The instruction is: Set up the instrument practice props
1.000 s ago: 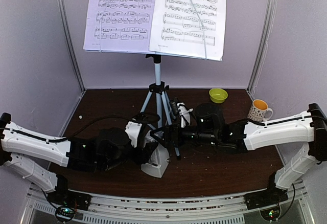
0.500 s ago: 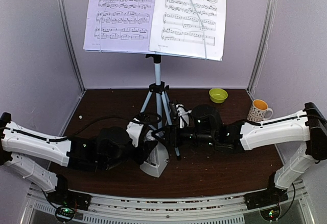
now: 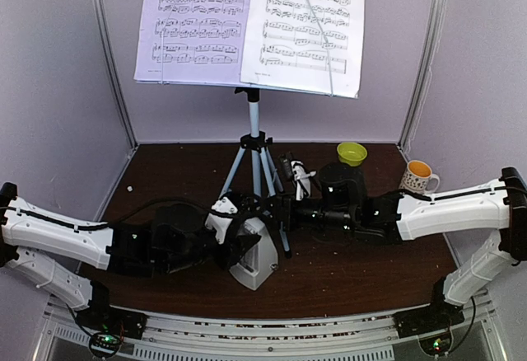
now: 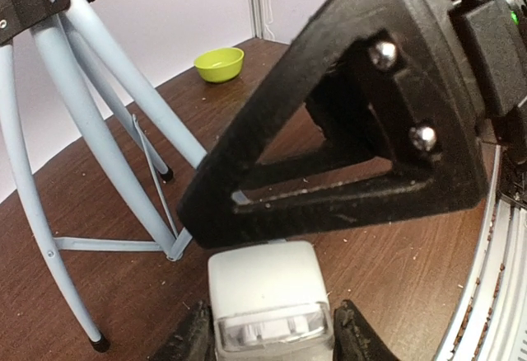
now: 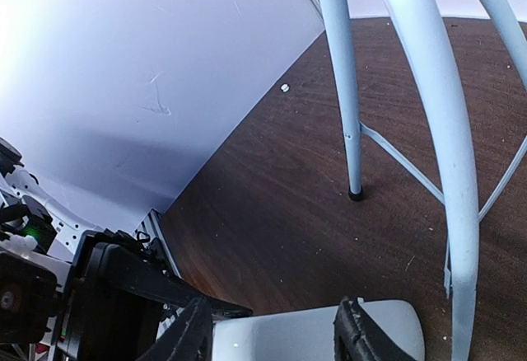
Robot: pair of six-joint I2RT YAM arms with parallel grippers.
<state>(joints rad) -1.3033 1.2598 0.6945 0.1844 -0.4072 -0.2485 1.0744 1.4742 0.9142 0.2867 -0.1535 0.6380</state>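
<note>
Pale metal music stand [image 3: 253, 122] carries both pages [image 3: 198, 23]; at its foot the metronome [image 3: 258, 258] has shifted rightward, our left gripper [image 4: 268, 332] newly clamped on it, our right gripper [image 5: 272, 332] narrowing around it, grip unclear; cover removal looks near

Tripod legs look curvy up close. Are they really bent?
Right wrist view: the wide lens bows the tripod legs, and glare whitens the wall at top left. Top external view: they run straight. Left wrist view: the close metronome is blurry.
</note>
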